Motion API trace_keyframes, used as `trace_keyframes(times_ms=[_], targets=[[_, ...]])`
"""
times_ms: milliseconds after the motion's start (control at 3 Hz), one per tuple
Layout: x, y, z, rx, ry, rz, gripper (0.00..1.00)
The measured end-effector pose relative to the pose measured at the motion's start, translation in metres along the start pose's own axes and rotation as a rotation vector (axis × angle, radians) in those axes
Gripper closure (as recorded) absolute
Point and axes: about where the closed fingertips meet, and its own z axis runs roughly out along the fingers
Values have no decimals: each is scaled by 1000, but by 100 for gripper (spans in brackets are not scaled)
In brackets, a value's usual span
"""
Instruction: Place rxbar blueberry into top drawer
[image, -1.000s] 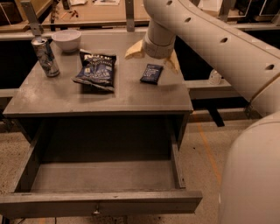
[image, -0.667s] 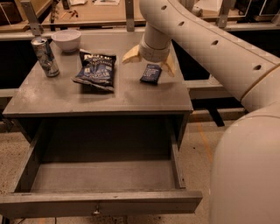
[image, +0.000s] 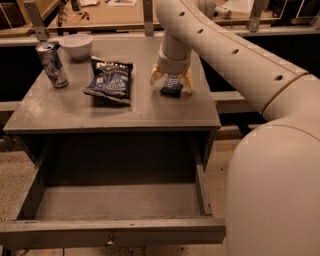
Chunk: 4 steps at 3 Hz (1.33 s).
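Note:
The rxbar blueberry (image: 172, 85), a small dark navy wrapper, lies flat on the grey table top (image: 65, 110) at its right rear. My gripper (image: 171, 82) hangs tilted over it from the cream arm, open, with one tan finger (image: 156, 76) left of the bar and the other right of it. The fingertips are at or near the table surface. The top drawer (image: 115, 200) stands pulled out below the table front, grey and holding nothing, with a small handle at its front panel.
A crinkled blue-black chip bag (image: 110, 80) lies left of the bar. A drink can (image: 52, 64) and a white bowl (image: 76, 46) stand at the table's rear left. My cream arm and body (image: 270, 150) fill the right side. A wooden bench runs behind.
The gripper has come down and to the left over the bar; its fingers now straddle the bar. The bar, bag, can and bowl have not moved.

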Motion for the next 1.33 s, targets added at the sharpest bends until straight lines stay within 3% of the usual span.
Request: trace_keyframes(times_ms=[667, 1000, 1333], targets=[[3, -2, -7, 0, -2, 0, 88], [3, -2, -7, 0, -2, 0, 100], [-12, -2, -19, 23, -45, -33, 100]])
